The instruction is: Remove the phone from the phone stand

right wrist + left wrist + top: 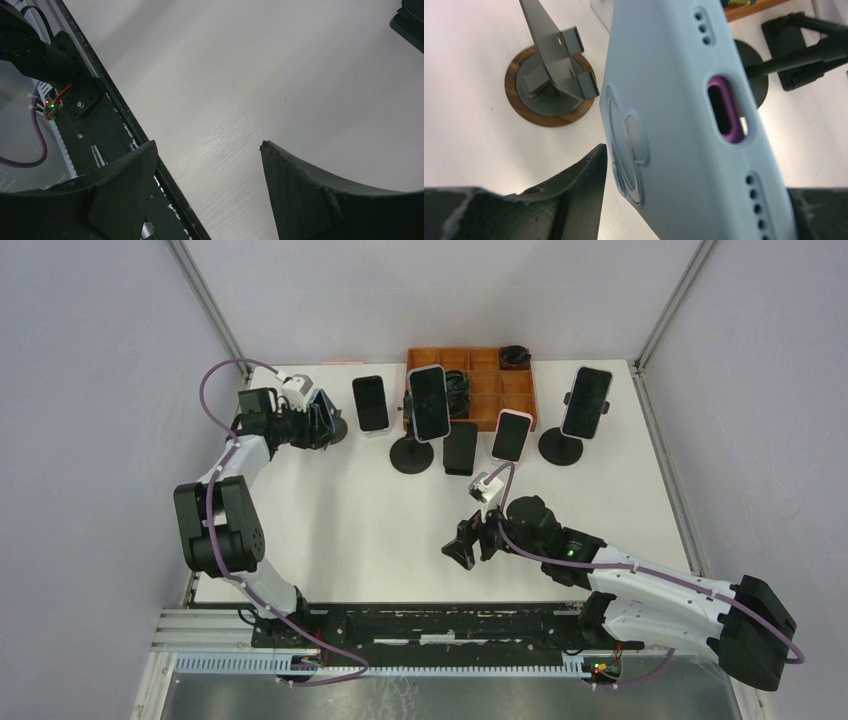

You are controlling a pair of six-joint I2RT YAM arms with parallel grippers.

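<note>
My left gripper is at the far left of the table, shut on a light-blue phone with a purple-rimmed port. The phone fills the left wrist view between my fingers, lifted clear of its stand. The grey phone stand on a round wooden base is empty, just beyond the phone. In the top view the phone is mostly hidden by the gripper. My right gripper is open and empty, low over bare table near the middle front.
Several other phones stand along the back: one beside my left gripper, one on a black stand, one, one on a black stand. A black phone stand is empty. An orange tray sits behind.
</note>
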